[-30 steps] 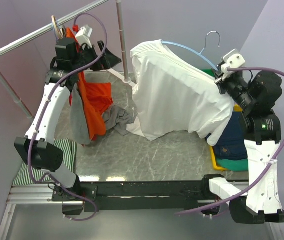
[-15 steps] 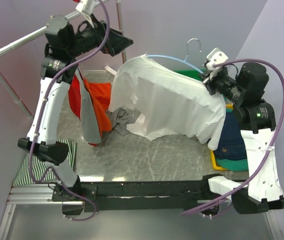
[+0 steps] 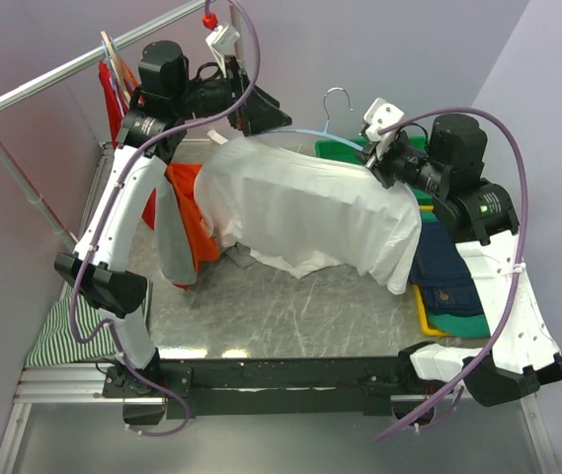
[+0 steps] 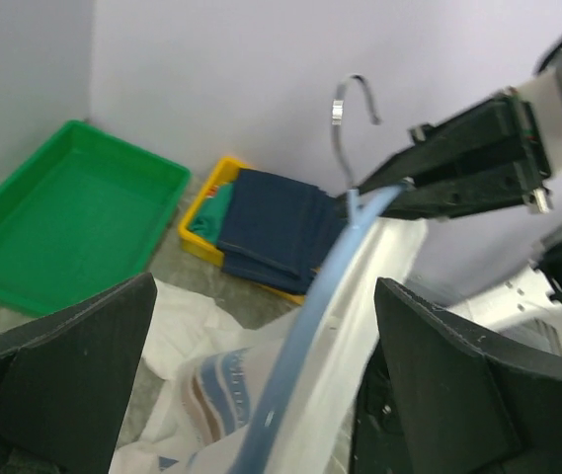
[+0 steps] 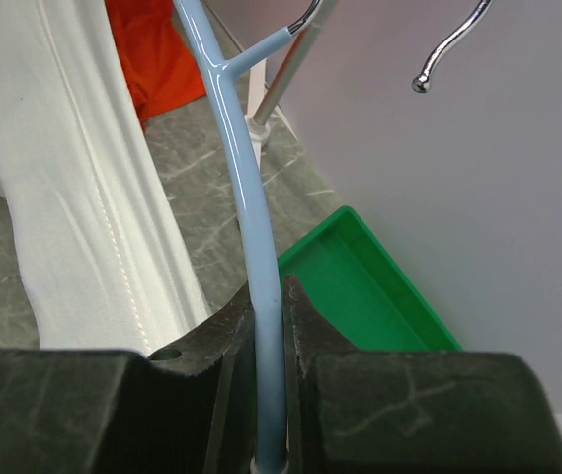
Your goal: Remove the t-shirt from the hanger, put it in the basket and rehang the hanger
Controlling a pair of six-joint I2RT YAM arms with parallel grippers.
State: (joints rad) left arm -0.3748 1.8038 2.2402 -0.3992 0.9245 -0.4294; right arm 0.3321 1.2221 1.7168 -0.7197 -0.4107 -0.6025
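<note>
Aloft over the table, the white t-shirt point(image 3: 305, 212) drapes the blue hanger point(image 5: 246, 217), clamped by the right gripper point(image 5: 266, 326); the left gripper point(image 4: 261, 370) gapes wide astride the hanger's left arm.

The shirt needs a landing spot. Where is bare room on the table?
Bare grey marbled tabletop along the near edge, between the white t-shirt and the black front rail. The green plastic tray looks empty. Crowded: the yellow tray of navy folded clothes at right, hanging orange and grey garments at left.
</note>
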